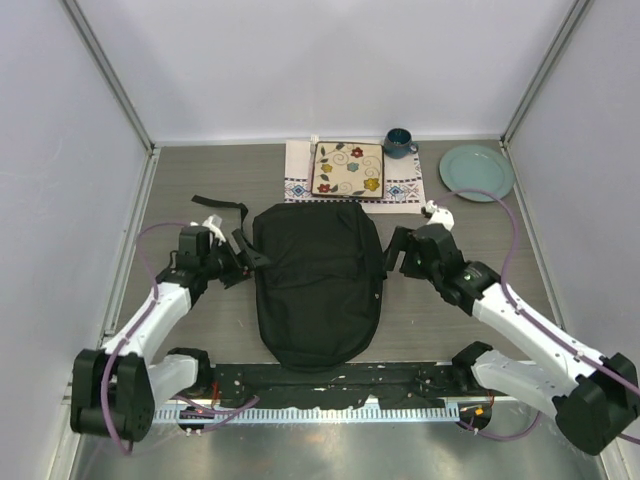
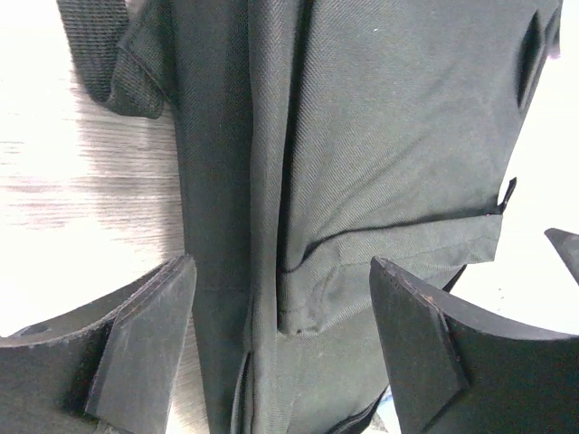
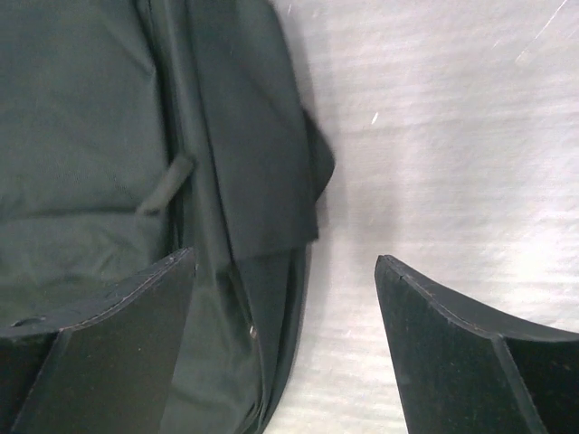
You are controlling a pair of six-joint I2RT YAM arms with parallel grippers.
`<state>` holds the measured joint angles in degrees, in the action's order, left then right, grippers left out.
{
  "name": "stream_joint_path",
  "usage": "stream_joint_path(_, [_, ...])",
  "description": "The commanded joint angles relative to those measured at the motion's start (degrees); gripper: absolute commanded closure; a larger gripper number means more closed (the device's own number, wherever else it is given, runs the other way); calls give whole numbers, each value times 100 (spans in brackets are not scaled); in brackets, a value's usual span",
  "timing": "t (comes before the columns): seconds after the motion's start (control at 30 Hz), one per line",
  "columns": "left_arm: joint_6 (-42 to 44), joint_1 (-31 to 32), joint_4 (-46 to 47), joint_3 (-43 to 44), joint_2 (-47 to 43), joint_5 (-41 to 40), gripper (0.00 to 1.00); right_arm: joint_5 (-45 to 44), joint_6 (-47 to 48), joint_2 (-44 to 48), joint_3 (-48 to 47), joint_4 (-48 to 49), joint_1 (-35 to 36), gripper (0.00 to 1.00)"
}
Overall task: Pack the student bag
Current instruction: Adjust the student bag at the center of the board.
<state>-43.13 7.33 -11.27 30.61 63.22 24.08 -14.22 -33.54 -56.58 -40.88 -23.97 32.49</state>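
**Softness rules the pickup**

Large black soft fabric student bag lies flat, centred on the grey bench. Left gripper and right gripper flank it, jaws wide, empty. Looks floppy, light: pinch a seam fold, not flat panel.

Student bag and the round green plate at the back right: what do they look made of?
The student bag looks like woven, synthetic-looking fabric in matte black; the left wrist view shows a fine diagonal weave, stitched seams and soft folds. The green plate is smooth and evenly coloured with a raised rim, so probably glazed ceramic, though plastic cannot be ruled out from the top view.
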Motion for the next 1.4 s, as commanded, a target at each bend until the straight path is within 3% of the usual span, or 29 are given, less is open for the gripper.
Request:
stream_joint_path(0.0, [279,-4,-735,-64,-722,-474,18,1033,-855,619,815,216,-6,15])
stream_joint_path(0.1, [175,-4,-974,-204,-1223,-431,16,1595,-1391,1207,1588,795,12,14])
stream_joint_path(0.23, [-63,5,-1053,-555,-1777,-307,15,1580,-1717,1666,2242,1078,12,14])
stream_joint_path(0.43, [-494,84,-711,-1118,-2209,-167,15,1738,-1849,1387,2383,1403,12,14])
stream_joint_path(0.77, [-565,786,177,-697,-927,-254,15,1984,-1911,-563,1612,2308,12,12])
stream_joint_path(0.9, [-504,1033,485,-425,-364,-131,16,2099,-1578,-1012,908,2011,3,12])
stream_joint_path(1.13, [-362,1033,730,-170,-91,62,15,1248,-848,-663,371,1255,-23,8])
stream_joint_path(1.37, [-573,1042,1539,199,813,527,16,1290,-645,-574,309,1105,-94,8])
